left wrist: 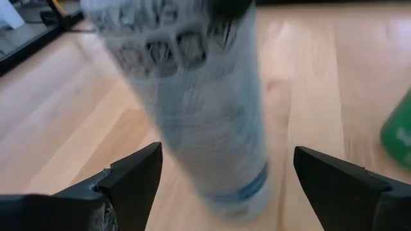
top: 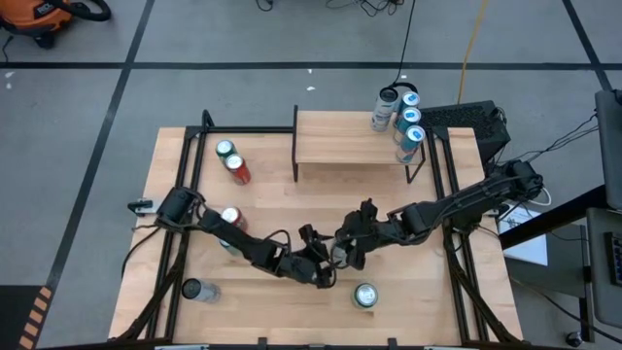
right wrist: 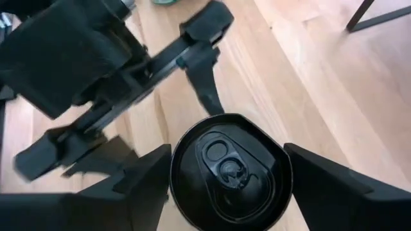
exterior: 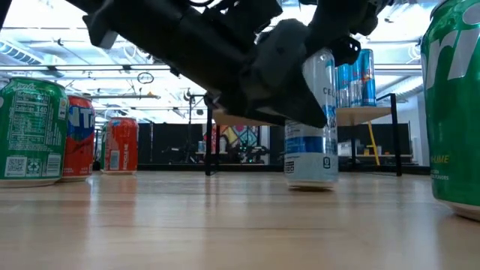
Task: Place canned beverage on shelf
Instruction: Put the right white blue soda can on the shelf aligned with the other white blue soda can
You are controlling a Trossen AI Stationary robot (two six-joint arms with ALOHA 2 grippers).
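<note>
A slim white-and-blue can (exterior: 311,124) stands mid-table, well short of the shelf (top: 355,146). This looks like a handover: the right gripper (right wrist: 225,170) straddles its top, fingers apart and apparently just clear of it, while the left gripper (left wrist: 225,176) brackets it, spread. Next, the left must close on the can; then the right must clamp and lift it to the shelf.

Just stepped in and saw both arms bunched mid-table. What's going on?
Both arms meet over a tall white-and-blue can standing mid-table. The right gripper is around the can's black top from above; the left gripper is open with the can between its fingers. The shelf already carries cans at its right end. Other cans stand around the table.
</note>
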